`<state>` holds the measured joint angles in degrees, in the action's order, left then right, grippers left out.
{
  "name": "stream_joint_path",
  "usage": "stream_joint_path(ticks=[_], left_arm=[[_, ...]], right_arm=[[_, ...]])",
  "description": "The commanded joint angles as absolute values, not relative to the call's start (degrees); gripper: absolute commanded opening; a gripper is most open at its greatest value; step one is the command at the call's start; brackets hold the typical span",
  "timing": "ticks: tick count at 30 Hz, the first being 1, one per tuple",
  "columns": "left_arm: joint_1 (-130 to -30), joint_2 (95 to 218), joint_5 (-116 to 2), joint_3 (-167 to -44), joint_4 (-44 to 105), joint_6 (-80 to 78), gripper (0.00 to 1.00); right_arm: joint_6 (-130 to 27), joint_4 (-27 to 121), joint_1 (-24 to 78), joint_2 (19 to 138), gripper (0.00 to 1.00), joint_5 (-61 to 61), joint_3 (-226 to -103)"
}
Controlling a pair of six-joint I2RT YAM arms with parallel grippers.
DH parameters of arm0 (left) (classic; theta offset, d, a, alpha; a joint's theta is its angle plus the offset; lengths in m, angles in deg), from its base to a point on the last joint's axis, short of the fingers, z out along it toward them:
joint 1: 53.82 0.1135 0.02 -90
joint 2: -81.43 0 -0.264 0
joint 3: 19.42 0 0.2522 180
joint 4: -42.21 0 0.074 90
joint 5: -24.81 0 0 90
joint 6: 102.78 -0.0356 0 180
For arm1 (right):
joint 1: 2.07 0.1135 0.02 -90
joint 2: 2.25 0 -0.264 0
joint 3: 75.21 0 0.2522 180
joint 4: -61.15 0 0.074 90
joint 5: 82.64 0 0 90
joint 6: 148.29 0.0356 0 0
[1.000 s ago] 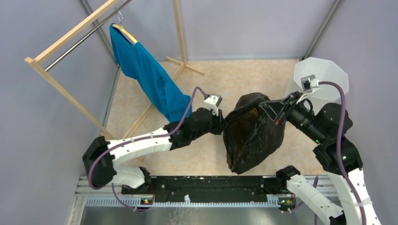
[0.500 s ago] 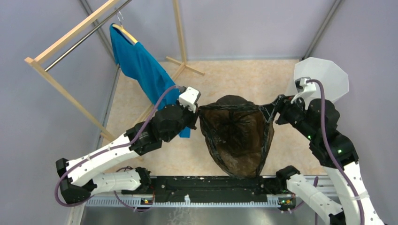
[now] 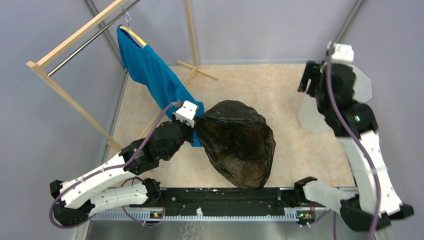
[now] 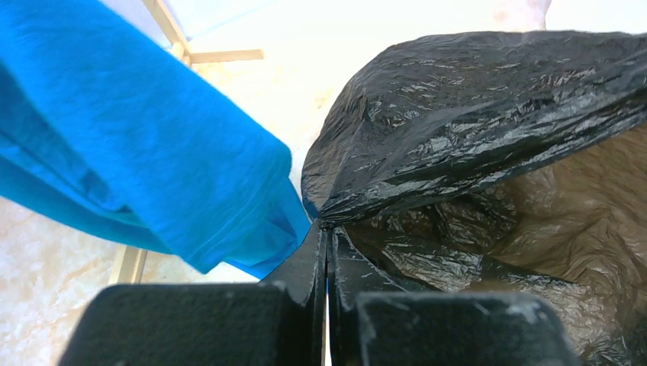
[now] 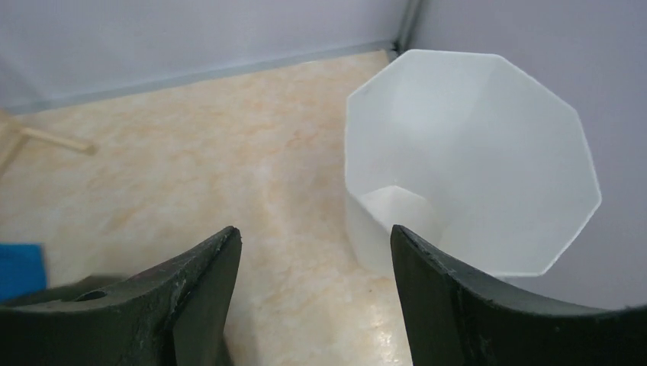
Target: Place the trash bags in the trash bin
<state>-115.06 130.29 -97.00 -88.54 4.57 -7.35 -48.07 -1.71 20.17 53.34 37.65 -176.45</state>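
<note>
Your left gripper [image 3: 196,125] is clenched on the rim of the thin, glossy, crinkled black plastic trash bag [image 3: 235,142]. In the left wrist view the two fingers [image 4: 305,267] are pressed together with a fold of film pinched between them. From that pinch the bag spreads away to the right with its mouth gaping, so you see the brownish, slightly see-through inside. The bag sits mid-floor on the beige marbled surface [image 3: 250,85], just in front of the arm bases and well apart from the translucent frosted-white, many-sided trash bin [image 3: 311,119]. The bin stands upright in the far right corner, partly hidden behind your right arm in the top view. Your right gripper [image 3: 307,79] is raised beside the bin with its fingers spread wide and nothing between them. Its wrist camera looks down into the bin's open top. The blue T-shirt [image 3: 155,75] hangs from the wooden clothes rack [image 3: 75,35] just beside your left gripper, close to the bag's rim.
</note>
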Motion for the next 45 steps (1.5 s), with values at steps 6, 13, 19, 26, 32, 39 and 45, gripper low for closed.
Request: stream_joint_path(ticks=[6, 13, 19, 26, 32, 39, 45], left_arm=[[-115.0, 125.0, -98.1, -86.5, 7.6, -7.9, 0.00], [-115.1, 125.5, -93.2, -86.4, 8.0, -7.5, 0.00], [-115.1, 125.7, -91.3, -86.6, 7.9, -7.2, 0.00], [-115.1, 125.0, -91.8, -86.5, 8.0, -7.1, 0.00], [-115.0, 125.0, -93.2, -86.2, 7.9, -7.1, 0.00], [-115.0, 123.9, -96.2, -85.4, 8.4, -7.5, 0.00], [-115.1, 119.0, -93.6, -83.2, 11.7, -9.0, 0.00]], right_arm=[[-46.7, -2.4, 10.4, 74.1, 0.71, 41.7, -183.3], [-46.9, 3.0, 4.4, 78.9, 0.52, 39.1, -182.0], [-48.2, 3.3, 3.0, 82.2, 0.34, 35.8, -182.2], [-48.3, 4.3, 2.9, 82.3, 0.10, 29.3, -180.1], [-48.9, 3.1, 7.3, 79.5, 0.00, 22.0, -179.1], [-50.3, -1.9, 24.9, 79.2, 0.00, 24.4, -180.3], [-49.3, -3.7, 35.9, 77.9, 0.00, 23.0, -180.2]])
